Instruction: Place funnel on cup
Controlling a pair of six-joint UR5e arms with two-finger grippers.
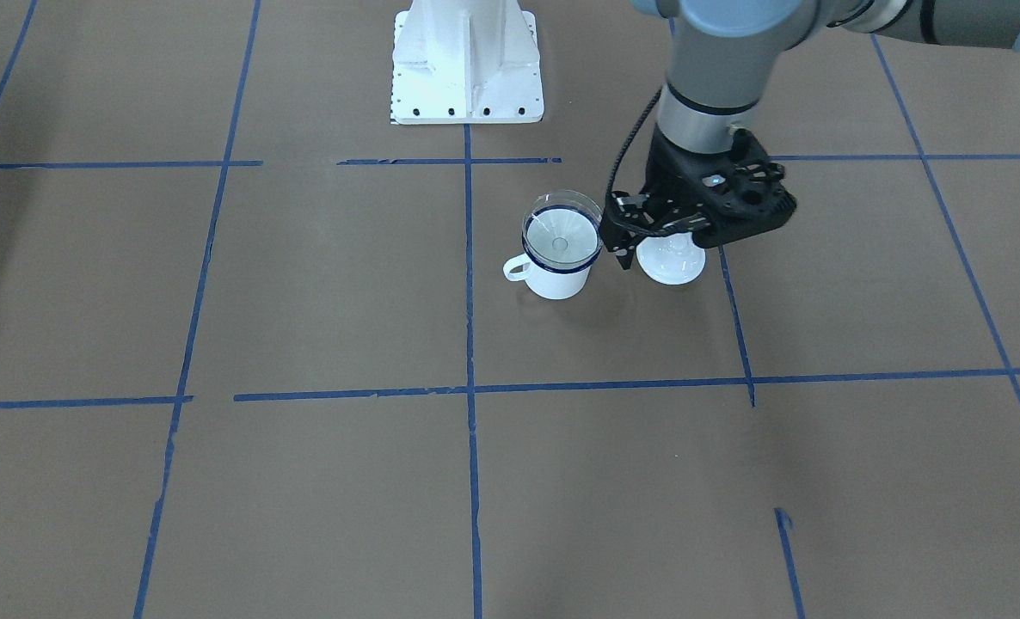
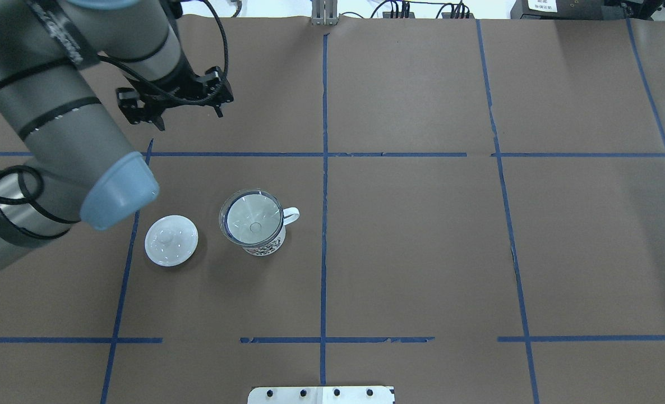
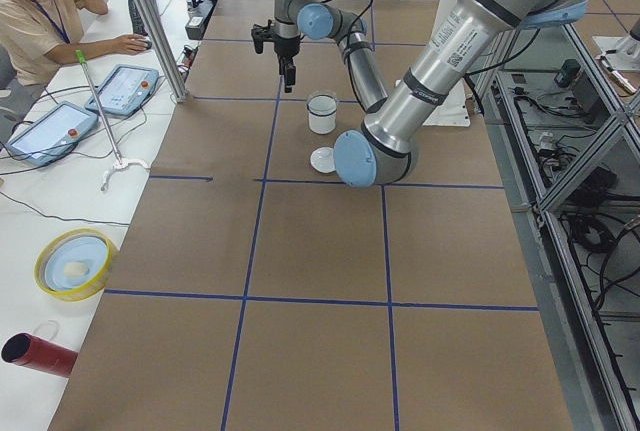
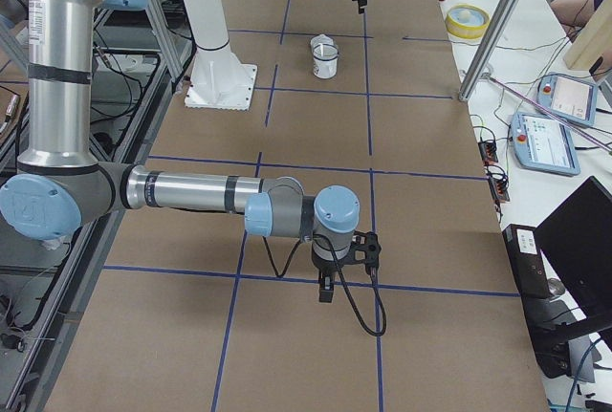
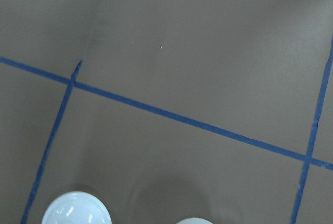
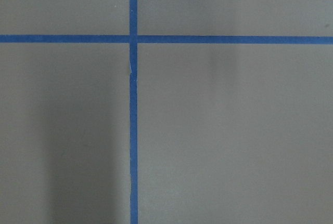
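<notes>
As one funnel (image 2: 252,220) tops one cup (image 2: 265,247), seemingly level | one lid (image 2: 171,240) beside

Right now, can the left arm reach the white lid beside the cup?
Probably yes. The left gripper hangs raised just beyond the lid, which lies in the open, apart from the cup, and nothing stands between gripper and lid.

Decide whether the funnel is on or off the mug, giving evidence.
On. The funnel sits upright in the mug, its wide rim over the blue edge; nothing grips it.
</notes>
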